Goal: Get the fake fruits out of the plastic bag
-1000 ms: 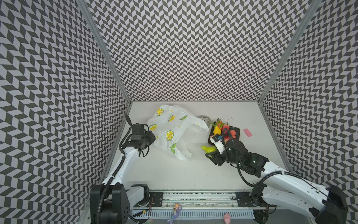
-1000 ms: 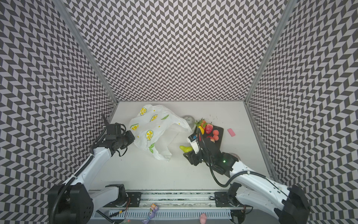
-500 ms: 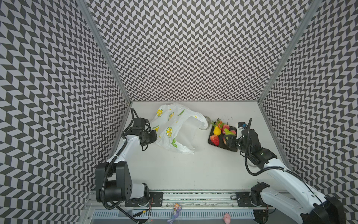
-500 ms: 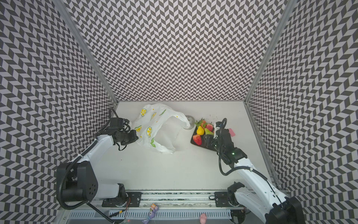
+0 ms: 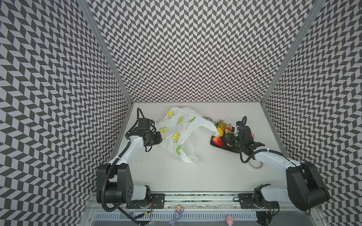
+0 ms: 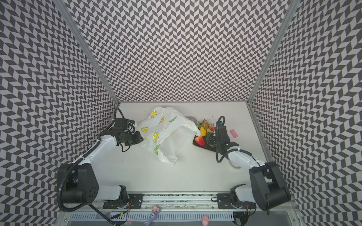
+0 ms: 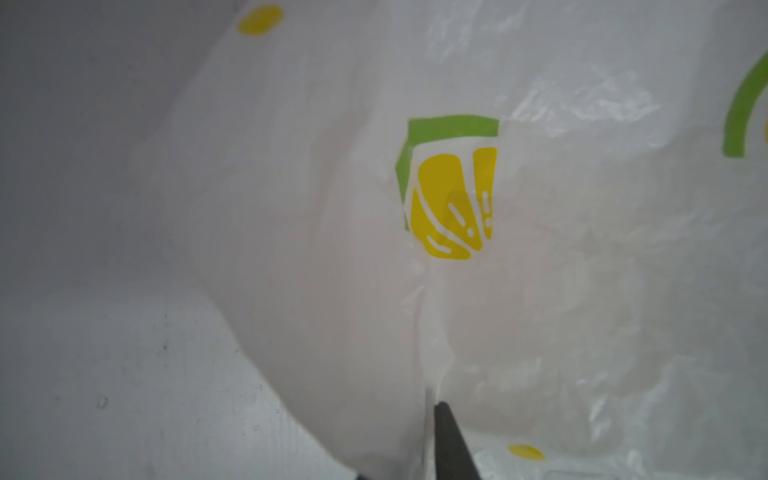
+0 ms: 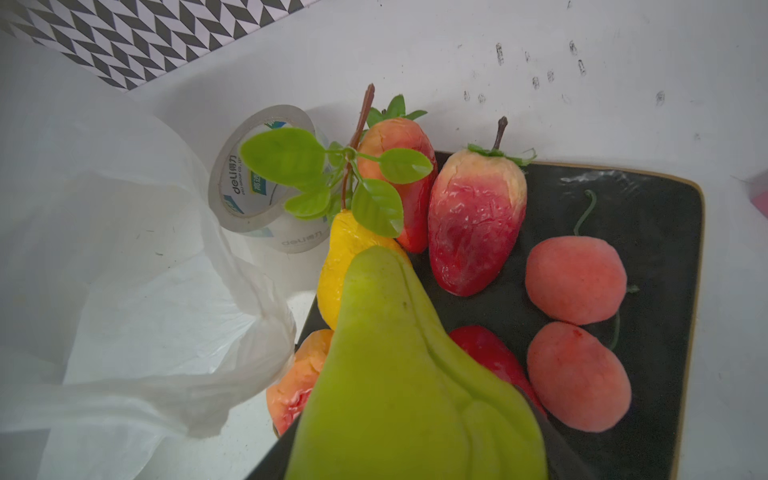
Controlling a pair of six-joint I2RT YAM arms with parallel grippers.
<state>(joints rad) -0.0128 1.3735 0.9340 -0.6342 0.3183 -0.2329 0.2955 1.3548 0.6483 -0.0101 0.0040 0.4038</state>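
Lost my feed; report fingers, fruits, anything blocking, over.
Left fingers at bag edge, grip unclear. Right fingers hold green fruit over tray. Bag handle touches tray, beside other fruits.

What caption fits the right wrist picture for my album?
Green fake fruit up close, black tray of strawberries and round pink fruits behind, tape roll and plastic bag alongside.

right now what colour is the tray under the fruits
Black tray, tan rim; right wrist view.
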